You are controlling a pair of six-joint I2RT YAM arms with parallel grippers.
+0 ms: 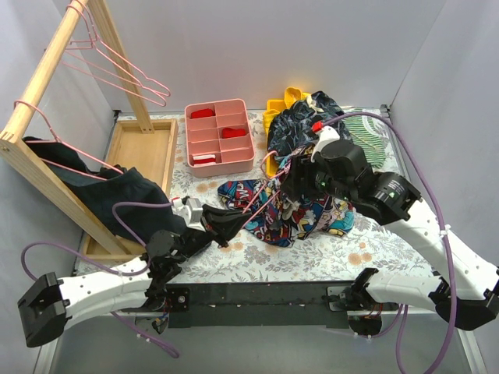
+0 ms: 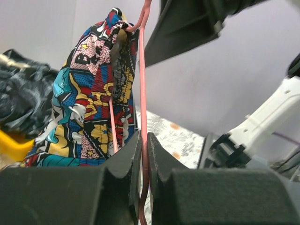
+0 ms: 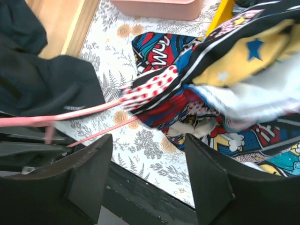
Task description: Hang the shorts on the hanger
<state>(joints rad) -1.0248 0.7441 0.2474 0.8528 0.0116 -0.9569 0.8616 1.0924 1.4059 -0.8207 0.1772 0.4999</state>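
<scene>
The comic-print shorts [image 1: 304, 216] lie bunched on the floral table cover, partly draped over the pink wire hanger [image 1: 256, 204]. My left gripper [image 1: 224, 227] is shut on the hanger's wire [image 2: 142, 70] and holds it up, with the shorts [image 2: 89, 103] hanging on its far end. My right gripper [image 1: 288, 178] hovers over the shorts, open and empty. In the right wrist view its jaws [image 3: 147, 140] stand wide apart above the table, with the shorts [image 3: 187, 89] and two hanger wires [image 3: 89, 112] beyond them.
A pink divided tray [image 1: 220, 136] sits at the back centre, next to a wooden tray [image 1: 144, 148]. The wooden rail frame [image 1: 47, 78] on the left carries pink hangers [image 1: 117, 66] and a black garment [image 1: 101, 187]. A navy leafy garment [image 1: 308, 117] lies at the back right.
</scene>
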